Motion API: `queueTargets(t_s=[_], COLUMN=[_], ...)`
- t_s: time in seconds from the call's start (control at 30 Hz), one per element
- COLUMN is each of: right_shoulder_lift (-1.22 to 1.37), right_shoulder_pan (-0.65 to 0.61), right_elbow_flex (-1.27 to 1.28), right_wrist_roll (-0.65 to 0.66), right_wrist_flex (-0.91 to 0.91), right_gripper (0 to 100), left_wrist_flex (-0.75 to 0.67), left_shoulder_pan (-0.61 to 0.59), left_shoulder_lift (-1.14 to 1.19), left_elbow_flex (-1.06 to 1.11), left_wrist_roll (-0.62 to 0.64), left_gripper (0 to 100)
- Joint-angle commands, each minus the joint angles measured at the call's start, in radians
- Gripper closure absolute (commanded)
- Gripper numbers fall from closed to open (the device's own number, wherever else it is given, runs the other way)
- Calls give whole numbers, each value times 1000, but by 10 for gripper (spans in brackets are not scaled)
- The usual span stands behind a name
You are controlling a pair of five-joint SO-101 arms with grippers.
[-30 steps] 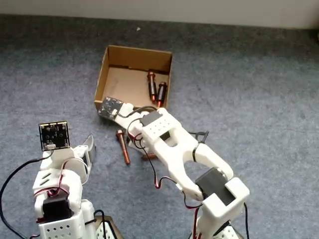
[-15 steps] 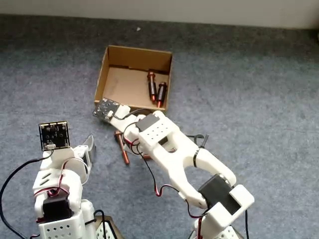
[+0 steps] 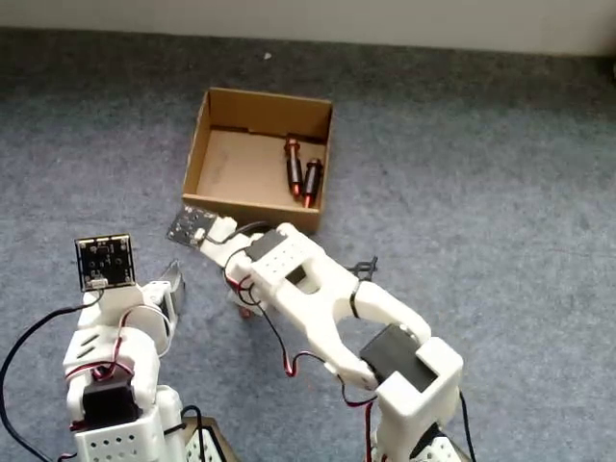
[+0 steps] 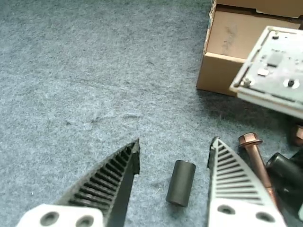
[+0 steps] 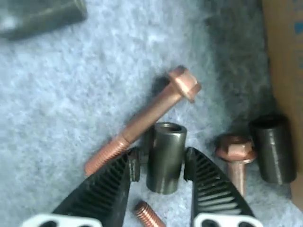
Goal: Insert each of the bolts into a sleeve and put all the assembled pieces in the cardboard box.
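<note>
My right gripper (image 5: 161, 163) is closing on a dark sleeve (image 5: 165, 139), its fingers on both sides. Behind the sleeve a copper bolt (image 5: 149, 116) lies on the carpet. Another bolt (image 5: 235, 153) and a second sleeve (image 5: 273, 147) lie beside the cardboard box (image 5: 284, 56). My left gripper (image 4: 175, 142) is open low over the carpet, with a third sleeve (image 4: 181, 182) lying between its fingers, untouched. A bolt (image 4: 258, 158) lies just outside one finger. In the high view the box (image 3: 214, 159) holds two assembled pieces (image 3: 293, 166) (image 3: 312, 181).
Grey carpet covers the whole floor. The right arm (image 3: 318, 289) stretches across the bolts in front of the box, its camera board (image 3: 190, 228) near the box's front corner. The left arm (image 3: 115, 327) sits at the near left. Open carpet lies to the right.
The right arm has swung left and down over the loose bolts, hiding most of them in the high view. The left arm has not moved.
</note>
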Motion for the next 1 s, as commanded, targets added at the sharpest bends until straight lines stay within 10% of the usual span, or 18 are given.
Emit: queueTargets(t_s=[0.0,0.37,0.97], right_shoulder_lift=[-2,-47,-987], right_shoulder_pan=[41,61,433], right_elbow_flex=[-68,-74,504], right_wrist_roll=[-9,-9,-129], right_wrist_flex=[-4,179,246], right_gripper=[882,993,993], left_wrist_flex=[-20,-20,31], left_shoulder_pan=[-7,-7,-7], left_shoulder_lift=[-10,-10,-1], left_elbow_flex=[-5,-5,-197], left_wrist_roll=[-6,-6,-130], left_gripper=[748,748,748])
